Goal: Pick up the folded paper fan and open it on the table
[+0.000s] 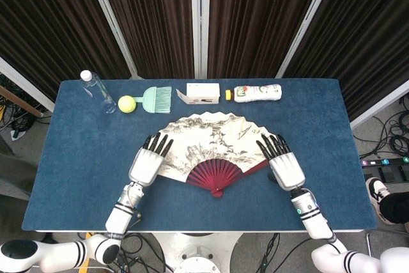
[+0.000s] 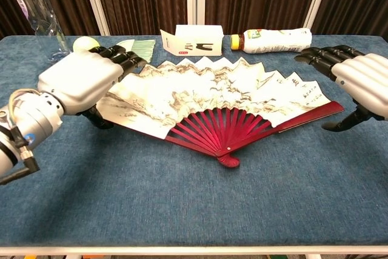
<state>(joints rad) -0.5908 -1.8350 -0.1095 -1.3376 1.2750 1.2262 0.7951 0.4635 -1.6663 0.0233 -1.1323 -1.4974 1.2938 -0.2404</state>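
Note:
The paper fan (image 1: 214, 135) lies spread wide on the blue table (image 1: 70, 177), ink-painted leaf toward the back, red ribs meeting at the pivot near the front. In the chest view the fan's left end is still raised. My left hand (image 1: 146, 163) is at the fan's left end, with straight fingers reaching over the leaf's edge. From the chest, the left hand (image 2: 79, 80) has its thumb down beside that edge. My right hand (image 1: 284, 164) is at the right end, fingers spread. The chest view shows the right hand (image 2: 364, 80) just off the red guard stick, holding nothing.
Along the back edge stand a clear water bottle (image 1: 97, 92), a yellow ball (image 1: 126, 103), a green brush (image 1: 156, 97), a white box (image 1: 202, 93) and a drink bottle (image 1: 257, 93) lying on its side. Dark curtains hang behind the table.

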